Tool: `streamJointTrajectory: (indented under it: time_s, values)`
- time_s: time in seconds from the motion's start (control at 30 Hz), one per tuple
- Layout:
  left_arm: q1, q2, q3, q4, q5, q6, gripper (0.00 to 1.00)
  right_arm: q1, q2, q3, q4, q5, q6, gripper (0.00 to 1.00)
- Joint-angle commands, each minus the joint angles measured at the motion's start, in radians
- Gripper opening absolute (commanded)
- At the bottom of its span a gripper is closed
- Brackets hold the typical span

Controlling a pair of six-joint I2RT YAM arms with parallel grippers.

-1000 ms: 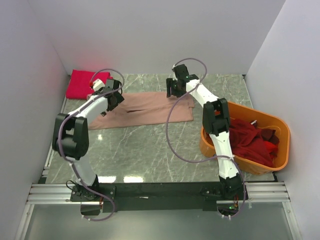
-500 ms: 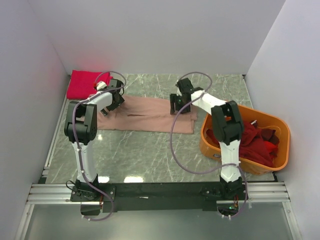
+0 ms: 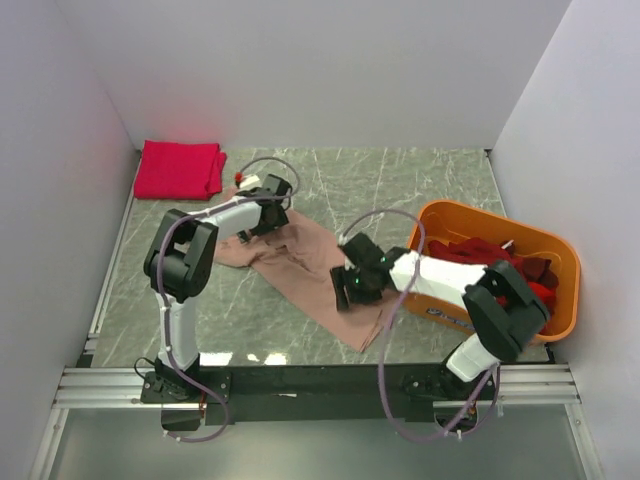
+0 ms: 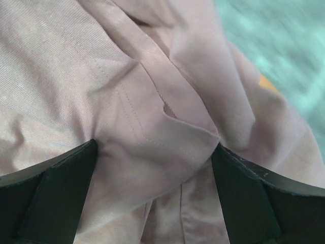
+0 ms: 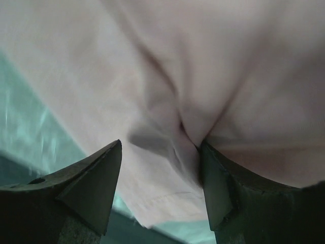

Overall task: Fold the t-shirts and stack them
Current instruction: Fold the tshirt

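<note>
The dusty-pink t-shirt [image 3: 300, 270] lies crumpled in a diagonal strip across the middle of the table. My left gripper [image 3: 272, 214] is at its far left end, and its fingers are open around a bunched fold of the pink cloth [image 4: 127, 76] in the left wrist view [image 4: 155, 145]. My right gripper [image 3: 350, 290] is at the near right part, part open around a pucker of the same cloth [image 5: 228, 61] in the right wrist view [image 5: 160, 145]. A folded crimson-pink t-shirt [image 3: 180, 168] lies at the far left corner. Dark red t-shirts [image 3: 500, 285] are heaped in the tub.
The orange plastic tub [image 3: 562, 300] stands at the right, close behind my right arm. White walls close in the table on the left, back and right. Grey marble table top [image 3: 420, 190] shows behind the shirt, and a black rail runs along the near edge.
The right gripper has come toward the near side and dragged the pink shirt with it. It was spread flat along the back and now lies crumpled and diagonal in the middle.
</note>
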Motion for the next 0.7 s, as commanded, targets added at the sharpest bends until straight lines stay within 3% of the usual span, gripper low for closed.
streamJointTrajectory:
  time_s: [0.0, 0.27, 0.5, 0.67]
  values:
    - [-0.061, 0.058, 0.046, -0.010, 0.120, 0.006, 0.99, 0.102, -0.068, -0.094, -0.013, -0.040, 0.074, 0.69]
    - [-0.092, 0.293, 0.400, 0.003, 0.196, 0.164, 0.99, 0.291, -0.076, -0.080, 0.007, -0.097, 0.099, 0.69]
    - [-0.092, 0.515, 0.783, 0.002, 0.250, 0.276, 0.99, 0.322, 0.027, 0.007, 0.068, -0.181, 0.073, 0.69]
    - [-0.059, 0.650, 0.930, 0.019, 0.282, 0.269, 0.99, 0.343, 0.102, 0.092, 0.076, -0.208, 0.064, 0.69]
